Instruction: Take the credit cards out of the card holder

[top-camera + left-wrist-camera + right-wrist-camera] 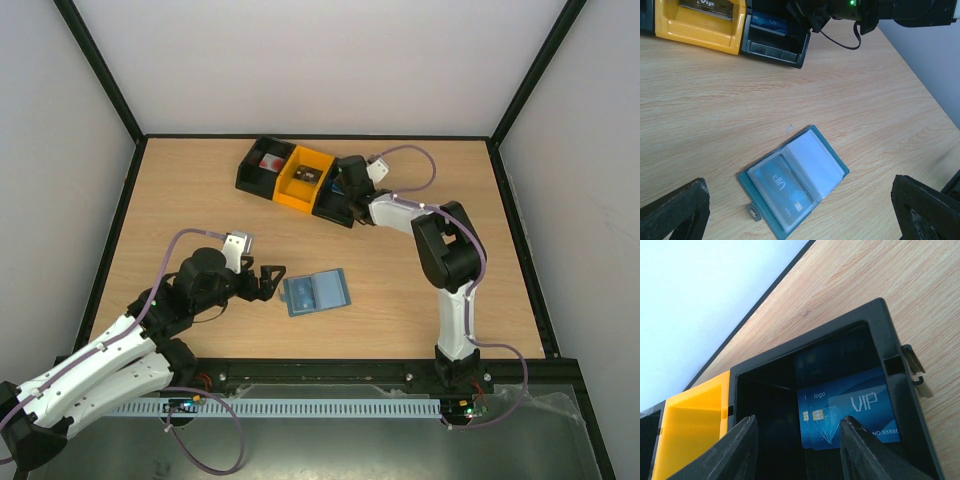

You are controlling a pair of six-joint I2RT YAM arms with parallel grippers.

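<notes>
The card holder (316, 293) lies open and flat on the table (420, 300), close to the middle of the near edge. Its long axis runs roughly along that edge, with the right end turned slightly towards the far edge. Just to its left, the left end effector (270, 283) is held with its fingers spread wide and nothing between them. A small side tab (754, 212) sticks out from the holder's left end. In the left clear pocket a blue card (782, 187) is seen, marked "VIP". Near the far edge, a card marked "VIP" sits in the yellow compartment (305, 180). In the black compartment (890, 390) to its right lies a blue card (850, 412) marked "logo", "VIP" and "NO 8888". Above it, the right end effector (797, 425) is held with its fingers apart, and nothing is pinched.
</notes>
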